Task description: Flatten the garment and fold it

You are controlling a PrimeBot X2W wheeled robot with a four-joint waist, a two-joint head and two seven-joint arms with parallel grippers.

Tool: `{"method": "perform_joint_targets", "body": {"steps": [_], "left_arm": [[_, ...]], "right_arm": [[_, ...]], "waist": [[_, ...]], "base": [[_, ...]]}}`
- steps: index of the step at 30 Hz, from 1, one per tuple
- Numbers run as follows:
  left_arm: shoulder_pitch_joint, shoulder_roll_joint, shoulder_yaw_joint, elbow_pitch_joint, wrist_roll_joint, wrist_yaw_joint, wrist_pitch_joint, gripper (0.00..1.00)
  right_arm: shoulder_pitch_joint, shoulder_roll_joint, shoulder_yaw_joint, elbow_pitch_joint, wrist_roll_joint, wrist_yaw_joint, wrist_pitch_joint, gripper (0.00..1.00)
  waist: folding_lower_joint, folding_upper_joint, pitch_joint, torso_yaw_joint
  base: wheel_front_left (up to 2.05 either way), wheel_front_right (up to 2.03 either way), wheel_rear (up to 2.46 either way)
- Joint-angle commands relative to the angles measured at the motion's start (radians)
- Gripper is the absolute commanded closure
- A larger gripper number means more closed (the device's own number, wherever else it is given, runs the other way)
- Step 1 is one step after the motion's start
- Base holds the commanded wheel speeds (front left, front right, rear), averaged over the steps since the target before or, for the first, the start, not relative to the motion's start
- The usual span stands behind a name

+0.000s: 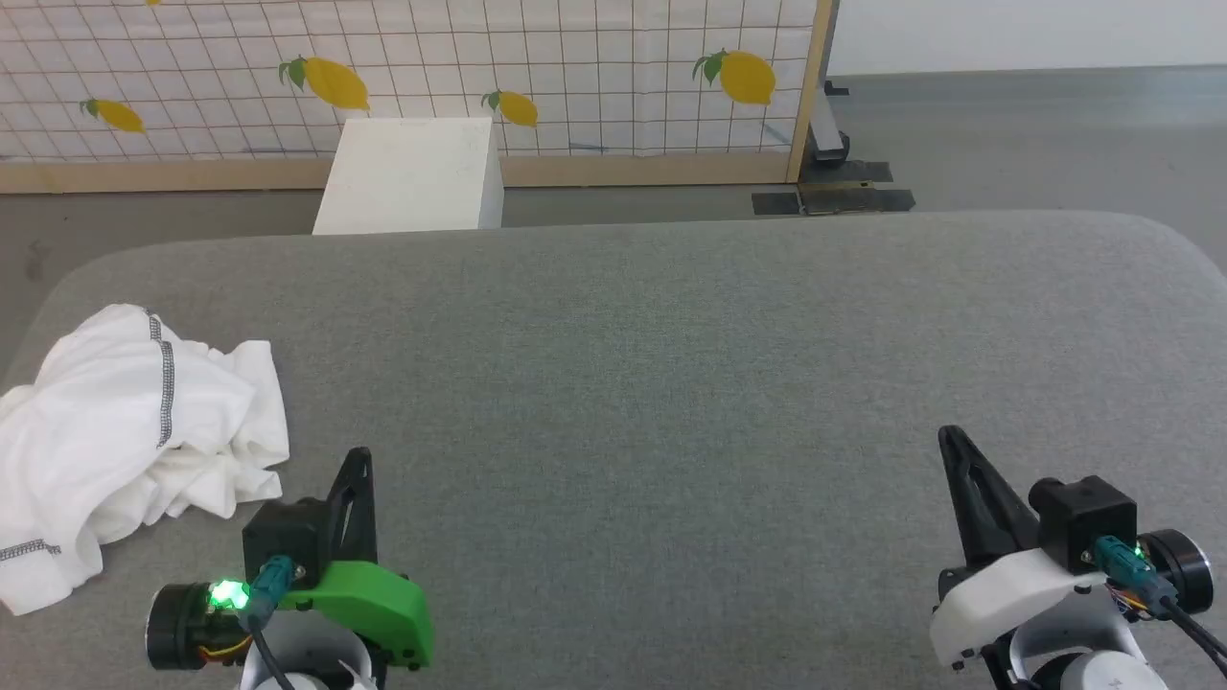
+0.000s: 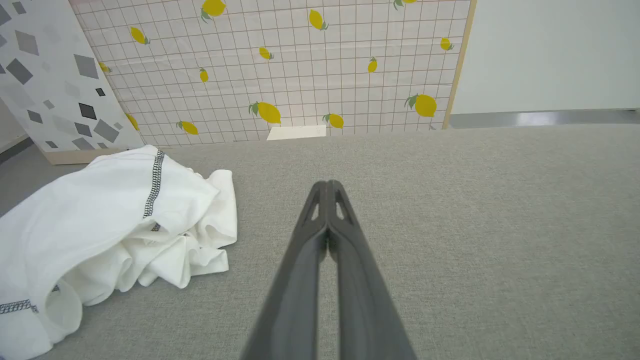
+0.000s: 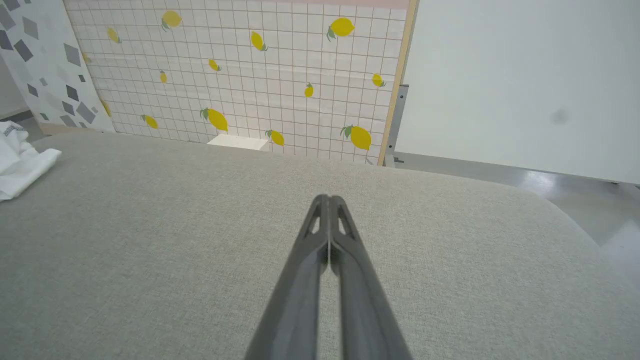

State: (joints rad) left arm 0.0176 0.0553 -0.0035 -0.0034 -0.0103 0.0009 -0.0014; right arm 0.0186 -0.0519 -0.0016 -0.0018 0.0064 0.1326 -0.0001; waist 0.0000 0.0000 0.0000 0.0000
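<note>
Head view: you've got one crumpled white thin-fabric shirt point(image 1: 134, 422) at the left edge of the grey fabric-covered table point(image 1: 671, 364), with one rigid white box point(image 1: 412, 177) behind it. Left wrist view: left gripper point(image 2: 327, 186) pinched together and empty, shirt just left of it. Right wrist view: right gripper point(image 3: 327, 199) likewise, open grey surface all round.

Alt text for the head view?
A crumpled white garment lies at the left edge of a grey padded surface, untouched. The left gripper, shut, sits right of it; the right gripper, shut, at lower right. A white box stands beyond.
</note>
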Motion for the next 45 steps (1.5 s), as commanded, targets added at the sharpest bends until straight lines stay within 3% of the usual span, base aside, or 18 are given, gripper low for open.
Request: {"method": "perform_joint_targets", "body": {"steps": [1, 17, 18, 45], "left_arm": [[-0.018, -0.005, 0.004, 0.003, 0.01, -0.001, 0.001, 1.0], [-0.018, -0.005, 0.004, 0.003, 0.01, -0.001, 0.001, 1.0], [-0.018, -0.005, 0.004, 0.003, 0.01, -0.001, 0.001, 0.0], [0.018, -0.001, 0.005, -0.008, -0.028, 0.004, -0.05, 0.0]], "right_arm": [[-0.019, 0.002, 0.002, 0.002, -0.006, -0.002, 0.0, 1.0], [-0.019, 0.002, 0.002, 0.002, -0.006, -0.002, 0.0, 1.0], [-0.019, 0.002, 0.002, 0.002, -0.006, -0.002, 0.0, 0.0], [0.0, 0.0, -0.049, 0.016, 0.032, 0.0, -0.051, 0.0]], "waist": [[0.0, 0.0, 0.0, 0.0], [0.0, 0.0, 0.0, 0.0], [0.0, 0.0, 0.0, 0.0], [0.0, 0.0, 0.004, 0.031]], "base": [[0.0, 0.0, 0.0], [0.0, 0.0, 0.0], [0.0, 0.0, 0.0], [0.0, 0.0, 0.0]]}}
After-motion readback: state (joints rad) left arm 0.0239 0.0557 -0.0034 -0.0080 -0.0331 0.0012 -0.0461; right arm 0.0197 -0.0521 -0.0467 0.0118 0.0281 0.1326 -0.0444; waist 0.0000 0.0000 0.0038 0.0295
